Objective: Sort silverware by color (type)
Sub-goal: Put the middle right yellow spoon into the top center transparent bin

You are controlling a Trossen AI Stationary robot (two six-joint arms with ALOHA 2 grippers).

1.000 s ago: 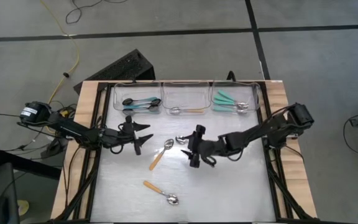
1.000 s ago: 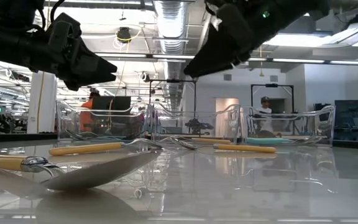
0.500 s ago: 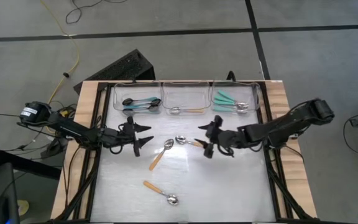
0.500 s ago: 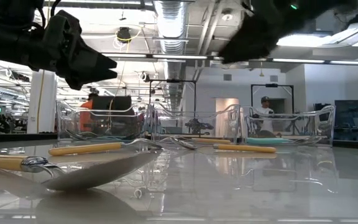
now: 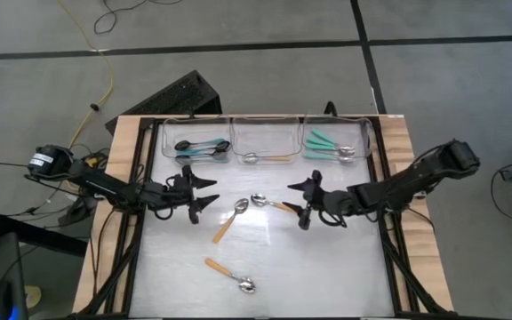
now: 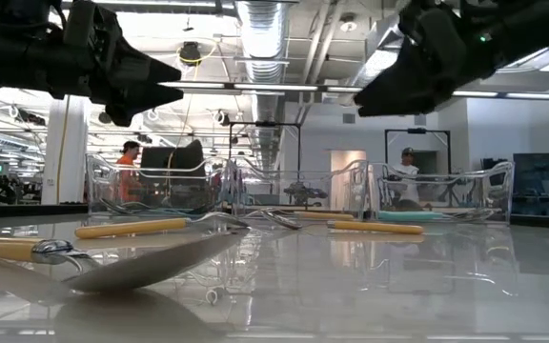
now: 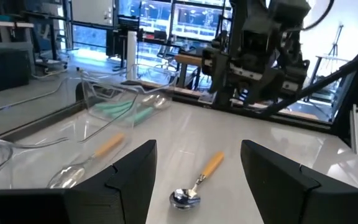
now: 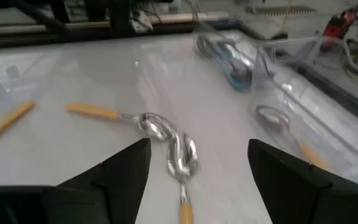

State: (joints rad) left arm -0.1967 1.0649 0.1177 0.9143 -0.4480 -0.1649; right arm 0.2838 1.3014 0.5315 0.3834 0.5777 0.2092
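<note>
table (image 5: 327,267), three spoons (image 5: 230,220), trays (image 5: 268,133)

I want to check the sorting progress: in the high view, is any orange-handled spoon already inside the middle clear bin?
Yes, one silver spoon with an orange handle lies inside the middle clear plastic bin, while three more lie on the table.

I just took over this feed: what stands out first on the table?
Three orange-handled spoons lie loose mid-table, while three clear bins along the far edge hold the sorted ones. The left gripper and right gripper hover face to face above the spoons, jaws open and empty.
</note>
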